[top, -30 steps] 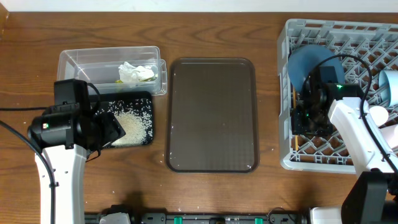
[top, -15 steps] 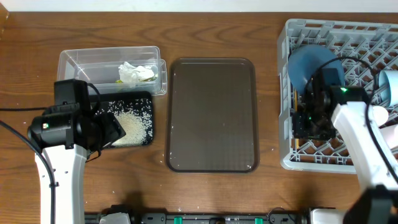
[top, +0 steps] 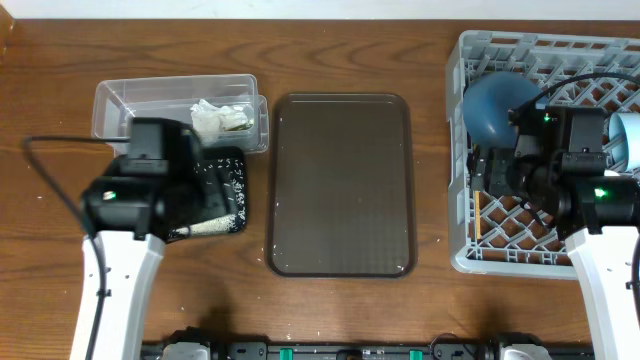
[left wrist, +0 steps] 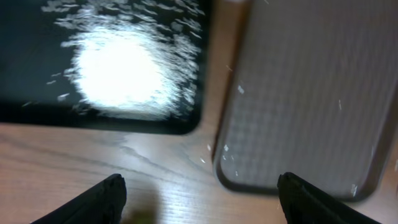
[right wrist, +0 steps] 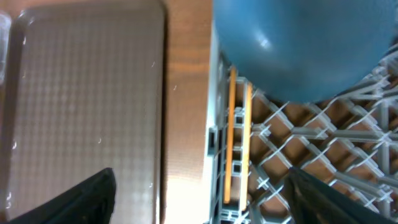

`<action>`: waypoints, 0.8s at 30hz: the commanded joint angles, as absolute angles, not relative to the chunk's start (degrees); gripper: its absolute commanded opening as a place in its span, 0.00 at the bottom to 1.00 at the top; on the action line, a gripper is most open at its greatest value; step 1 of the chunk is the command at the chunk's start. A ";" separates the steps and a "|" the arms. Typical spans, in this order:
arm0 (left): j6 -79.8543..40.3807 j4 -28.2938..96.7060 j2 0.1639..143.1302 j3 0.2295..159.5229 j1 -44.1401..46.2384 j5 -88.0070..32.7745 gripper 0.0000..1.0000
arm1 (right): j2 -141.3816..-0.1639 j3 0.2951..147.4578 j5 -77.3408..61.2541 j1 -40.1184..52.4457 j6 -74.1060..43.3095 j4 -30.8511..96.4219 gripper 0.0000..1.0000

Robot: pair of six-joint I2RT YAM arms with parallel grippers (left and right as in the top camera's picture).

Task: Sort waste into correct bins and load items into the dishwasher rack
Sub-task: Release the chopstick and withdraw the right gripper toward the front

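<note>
**A:** Left side?

**B:** Left tool (left wrist: pixel 202 196) is wide, jaws far apart with nothing between them. It hangs over bare worktop (left wrist: pixel 155 168). The black tray (left wrist: pixel 31 109) is at its 11 o'clock, with the rice (left wrist: pixel 118 68) heaped in it and loose grains scattered toward the rim. The brown serving tray (left wrist: pixel 298 93) is at 1 o'clock with a few white specks on it.

**A:** Right?

**B:** Right tool (right wrist: pixel 205 199) is also wide and empty. The chopsticks (right wrist: pixel 238 143) are at its 12 o'clock, side by side, lying in the rack (right wrist: pixel 311 143) just inside its wall. The dark blue plate (right wrist: pixel 298 43) is past them at 1 o'clock, also in the rack. The serving tray is at 10 o'clock, outside the rack.

**A:** Rest of the waste?

**B:** From overhead, the clear tub (top: pixel 130 100) is at 12 o'clock of the black tray, just beside it. The tissue (top: pixel 210 115) and wrapper (top: pixel 238 122) are inside, at the tub's 3 o'clock end. The light blue bowl (top: pixel 628 138) is at the rack's 3 o'clock edge, cut off by the frame. The rack takes up the worktop's 3 o'clock end and the serving tray sits mid-worktop.
</note>
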State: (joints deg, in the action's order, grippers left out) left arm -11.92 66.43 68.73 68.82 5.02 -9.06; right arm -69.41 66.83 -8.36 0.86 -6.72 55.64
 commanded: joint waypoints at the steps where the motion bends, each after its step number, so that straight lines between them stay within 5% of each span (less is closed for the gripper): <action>1: -6.83 69.78 71.00 68.73 8.01 -9.10 0.81 | -69.56 67.61 -8.86 0.27 -5.04 59.24 0.89; 4: -6.87 75.07 72.49 68.69 8.08 -7.07 0.81 | -68.86 67.61 -5.58 -0.23 -6.11 63.77 0.99; 11: -7.35 77.25 66.78 68.25 8.08 -6.79 0.81 | -60.86 66.70 -3.88 -0.32 -7.68 67.26 0.99; 24: -8.40 61.98 24.97 56.10 8.08 -3.40 0.81 | -33.15 49.58 -4.14 -0.32 -8.36 58.52 0.99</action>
